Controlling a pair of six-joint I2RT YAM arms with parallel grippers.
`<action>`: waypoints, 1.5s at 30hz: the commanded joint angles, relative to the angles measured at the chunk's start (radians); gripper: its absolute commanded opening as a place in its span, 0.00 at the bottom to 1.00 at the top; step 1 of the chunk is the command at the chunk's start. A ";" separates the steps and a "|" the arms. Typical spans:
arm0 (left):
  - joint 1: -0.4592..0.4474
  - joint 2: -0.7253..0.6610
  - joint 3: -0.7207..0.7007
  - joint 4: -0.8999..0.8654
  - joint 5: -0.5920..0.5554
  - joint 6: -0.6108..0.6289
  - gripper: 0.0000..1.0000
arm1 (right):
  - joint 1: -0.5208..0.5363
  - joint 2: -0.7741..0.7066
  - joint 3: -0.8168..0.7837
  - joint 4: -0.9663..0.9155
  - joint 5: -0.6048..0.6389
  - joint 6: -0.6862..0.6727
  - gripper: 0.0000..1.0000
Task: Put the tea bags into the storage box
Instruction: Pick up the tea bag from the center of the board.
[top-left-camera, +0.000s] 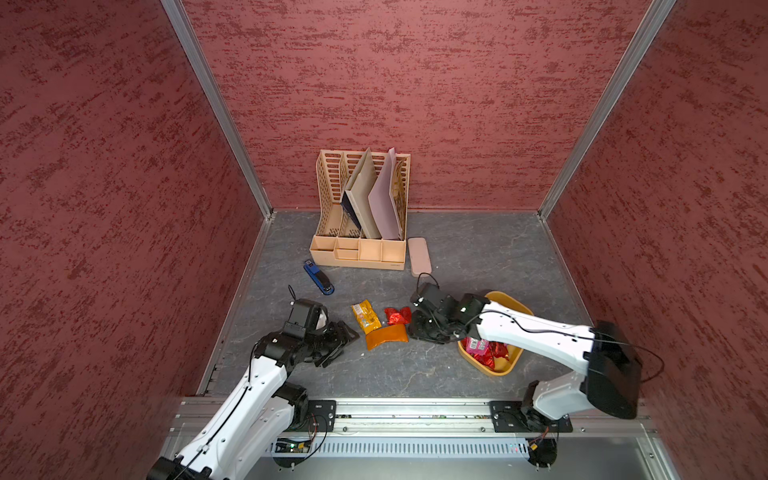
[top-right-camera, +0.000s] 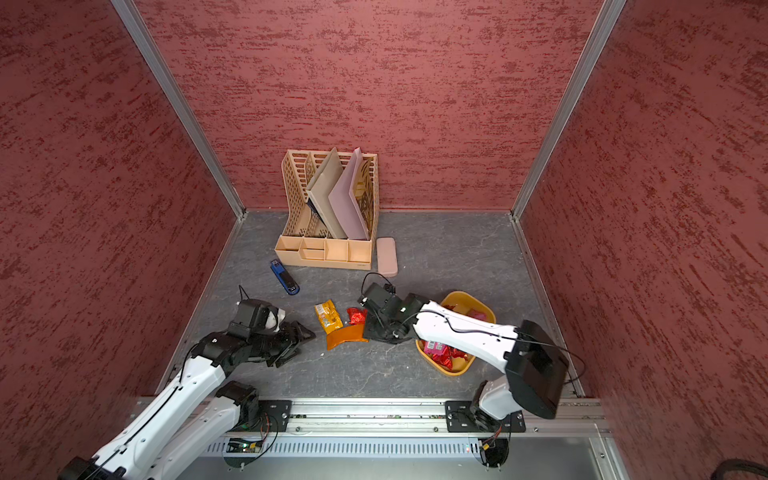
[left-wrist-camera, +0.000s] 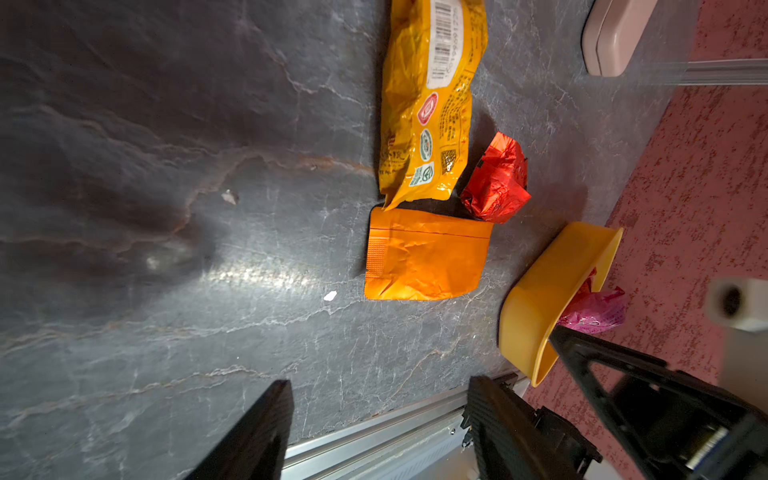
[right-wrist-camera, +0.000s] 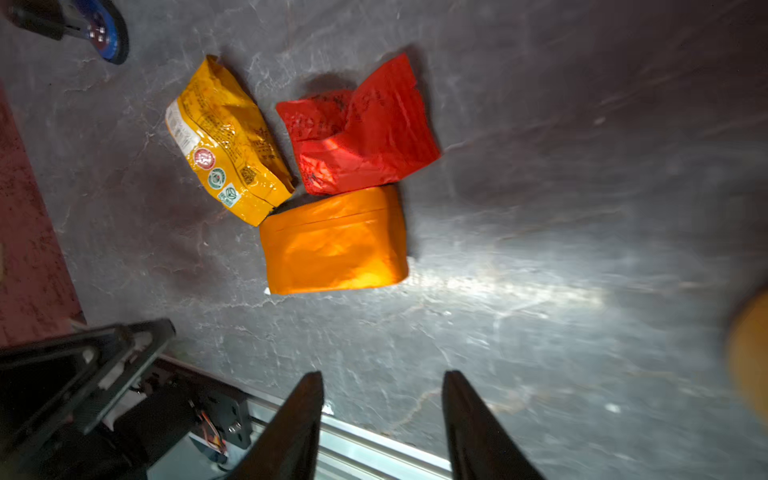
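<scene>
Most tea bags lie in the storage box; the yellow packet, orange packet and red packet wait on the surface. Left claw and right claw are spread, empty.

Three tea bags lie together on the counter; the storage box to their right holds more.

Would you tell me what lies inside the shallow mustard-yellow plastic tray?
Crinkly red foil packets and pink packets lie in the tray; the white right arm hides its middle.
</scene>
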 joint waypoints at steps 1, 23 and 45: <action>0.033 -0.014 -0.014 -0.037 0.051 0.015 0.71 | 0.035 0.088 0.046 0.163 -0.066 0.083 0.67; 0.074 -0.194 0.000 -0.215 0.048 0.029 0.71 | 0.123 0.317 0.119 0.235 0.090 0.347 0.62; 0.074 -0.234 0.004 -0.235 0.065 0.045 0.72 | 0.130 0.040 0.074 0.013 0.119 0.171 0.00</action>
